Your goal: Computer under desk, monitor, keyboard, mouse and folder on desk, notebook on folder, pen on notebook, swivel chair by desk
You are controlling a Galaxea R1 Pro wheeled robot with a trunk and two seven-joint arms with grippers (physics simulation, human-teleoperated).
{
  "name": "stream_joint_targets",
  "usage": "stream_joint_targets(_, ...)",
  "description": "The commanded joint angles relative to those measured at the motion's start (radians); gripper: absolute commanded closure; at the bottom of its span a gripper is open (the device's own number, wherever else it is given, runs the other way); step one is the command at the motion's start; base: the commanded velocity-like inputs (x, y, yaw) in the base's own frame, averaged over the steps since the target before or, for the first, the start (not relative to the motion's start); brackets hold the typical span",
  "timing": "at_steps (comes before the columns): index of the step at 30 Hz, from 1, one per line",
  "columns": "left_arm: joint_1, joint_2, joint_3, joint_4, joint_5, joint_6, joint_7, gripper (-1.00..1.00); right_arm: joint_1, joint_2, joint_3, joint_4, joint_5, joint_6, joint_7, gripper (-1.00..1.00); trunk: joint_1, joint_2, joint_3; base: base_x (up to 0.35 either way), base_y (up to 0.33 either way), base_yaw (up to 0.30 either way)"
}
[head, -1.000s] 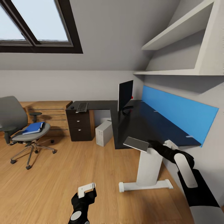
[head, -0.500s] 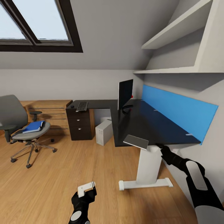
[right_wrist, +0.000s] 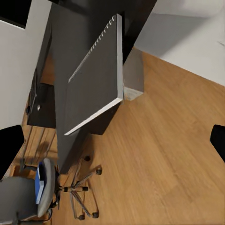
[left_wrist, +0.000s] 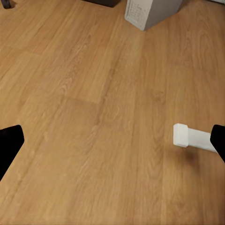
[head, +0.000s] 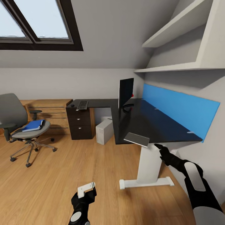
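- Notebook (head: 136, 139) lies flat on the near end of the desk (head: 150, 125), centre-right of the head frame, overhanging the edge; nothing holds it. In the right wrist view it reads as a grey slab with a ridged spine (right_wrist: 93, 96).
- Right gripper (head: 157, 146) sits just right of the notebook and below the desk edge, not touching it. Fingers spread wide, nothing between them.
- Left gripper (head: 86, 189) hangs low at bottom centre over the wood floor (left_wrist: 93, 117), fingers wide apart, empty.
- Folder (head: 33, 125) is on the swivel chair (head: 22, 126) at middle left, well apart from the desk.
- Keyboard (head: 82, 105) and mouse (head: 72, 105) are on the far wing of the desk; monitor (head: 125, 92) stands mid-desk; computer (head: 104, 131) is under the desk.
- Pen: cannot make it out.
- Step in hand, my read: notebook parked on the desk, folder fetch not yet done.
- Next likely needs driving to the chair, gripping the folder and setting it beside the mouse, then stacking the notebook on it.
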Motion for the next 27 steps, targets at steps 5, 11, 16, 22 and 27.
stream_joint_targets(5, -0.001, 0.000, -0.002, -0.002, 0.003, 0.004, 0.007, -1.00, -0.001, 0.022, 0.008, 0.035, -0.009, -0.080, -0.007, -1.00, 0.019, -0.036, -0.017, 0.000, 0.000, 0.000)
stream_joint_targets(11, -0.001, 0.000, -0.003, -0.002, 0.004, 0.004, 0.007, -1.00, -0.001, 0.024, 0.048, 0.100, -0.012, -0.115, 0.046, -1.00, 0.042, -0.078, -0.036, 0.000, 0.000, 0.000)
stream_joint_targets(16, -0.001, -0.001, -0.003, -0.002, 0.004, 0.004, 0.007, -1.00, -0.001, 0.020, 0.047, 0.111, -0.012, -0.118, 0.179, -1.00, 0.061, -0.113, -0.051, 0.000, 0.000, 0.000)
stream_joint_targets(22, -0.001, 0.001, -0.006, -0.001, 0.004, 0.004, 0.005, -1.00, -0.001, 0.016, 0.043, 0.177, -0.015, -0.119, 0.244, -1.00, 0.069, -0.127, -0.058, 0.000, 0.000, 0.000)
stream_joint_targets(27, -0.001, 0.005, -0.008, 0.000, 0.002, 0.003, -0.003, -1.00, -0.001, 0.014, 0.043, 0.180, -0.014, -0.119, 0.274, -1.00, 0.069, -0.127, -0.058, 0.082, 0.000, 0.000)
